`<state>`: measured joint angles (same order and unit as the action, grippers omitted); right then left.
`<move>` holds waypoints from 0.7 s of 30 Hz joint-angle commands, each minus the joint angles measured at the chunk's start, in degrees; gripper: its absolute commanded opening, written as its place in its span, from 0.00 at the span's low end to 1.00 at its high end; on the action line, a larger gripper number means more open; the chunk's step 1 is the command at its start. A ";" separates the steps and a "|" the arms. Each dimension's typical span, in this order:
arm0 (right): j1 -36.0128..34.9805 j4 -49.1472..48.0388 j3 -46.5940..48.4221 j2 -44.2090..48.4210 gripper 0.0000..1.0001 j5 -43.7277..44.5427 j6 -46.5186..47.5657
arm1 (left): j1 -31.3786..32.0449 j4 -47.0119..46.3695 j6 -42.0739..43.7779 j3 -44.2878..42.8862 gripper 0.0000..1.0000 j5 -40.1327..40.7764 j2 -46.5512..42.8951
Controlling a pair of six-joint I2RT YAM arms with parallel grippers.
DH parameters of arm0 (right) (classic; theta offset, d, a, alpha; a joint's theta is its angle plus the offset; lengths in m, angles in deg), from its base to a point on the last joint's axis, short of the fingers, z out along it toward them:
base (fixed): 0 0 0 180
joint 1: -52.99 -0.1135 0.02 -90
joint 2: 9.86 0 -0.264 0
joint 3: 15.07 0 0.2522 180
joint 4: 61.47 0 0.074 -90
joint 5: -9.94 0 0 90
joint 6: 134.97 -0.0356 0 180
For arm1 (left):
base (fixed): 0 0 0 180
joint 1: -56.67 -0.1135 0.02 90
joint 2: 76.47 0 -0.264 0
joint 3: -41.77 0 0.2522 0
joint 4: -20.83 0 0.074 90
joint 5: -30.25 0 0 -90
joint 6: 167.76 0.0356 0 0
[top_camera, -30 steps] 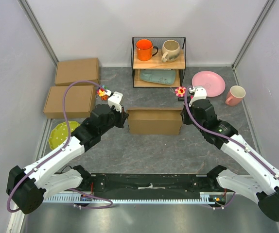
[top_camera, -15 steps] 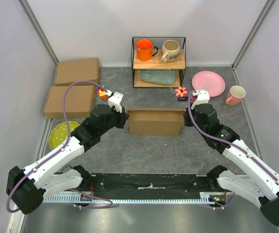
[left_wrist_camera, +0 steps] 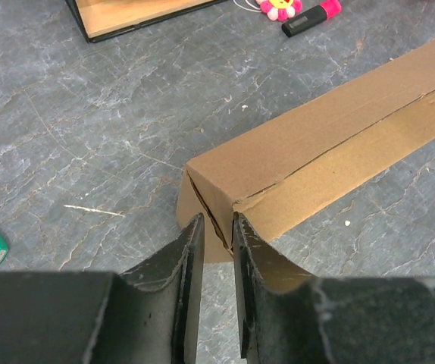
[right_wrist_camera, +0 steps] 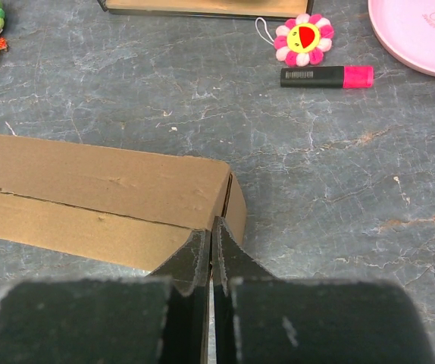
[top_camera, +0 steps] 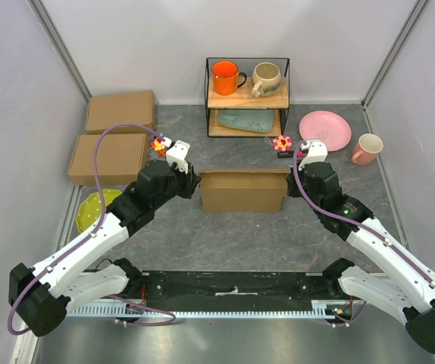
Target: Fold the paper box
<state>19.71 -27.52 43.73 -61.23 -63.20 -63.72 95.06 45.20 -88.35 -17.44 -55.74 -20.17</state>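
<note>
Paper box (top_camera: pixel 242 189) looks closed. Left claw (left_wrist_camera: pixel 216 250) narrow, gripping nothing, at left corner. Right claw (right_wrist_camera: pixel 211 250) shut at right end. Press both ends evenly, keeping box from sliding on surface (top_camera: pixel 240 235).

No legible wording anywhere in view. Fine pale print on the black barrel of the pink-capped marker (right_wrist_camera: pixel 326 76), lying on the grey tabletop, too small to read. Faint raised figure and lettering near the middle of the pink plate (right_wrist_camera: pixel 414 38), too pale to make out.
</note>
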 commanded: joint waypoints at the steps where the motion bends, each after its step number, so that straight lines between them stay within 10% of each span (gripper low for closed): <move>1: -0.21 3.02 -0.74 -0.57 0.00 -0.43 -0.95 | 0.19 -1.56 1.98 -2.80 0.29 1.00 -0.75; 17: -0.12 3.19 -0.92 -0.66 0.00 -0.95 -0.86 | 0.19 -3.14 2.77 -3.24 0.20 1.17 0.92; 21: -0.21 3.37 -0.92 -0.57 0.00 -0.87 -0.86 | 0.19 -3.93 2.77 -2.98 0.02 1.09 1.36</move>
<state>19.71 -27.52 43.73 -61.23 -63.24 -63.69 95.06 44.37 -87.56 -18.16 -55.54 -19.17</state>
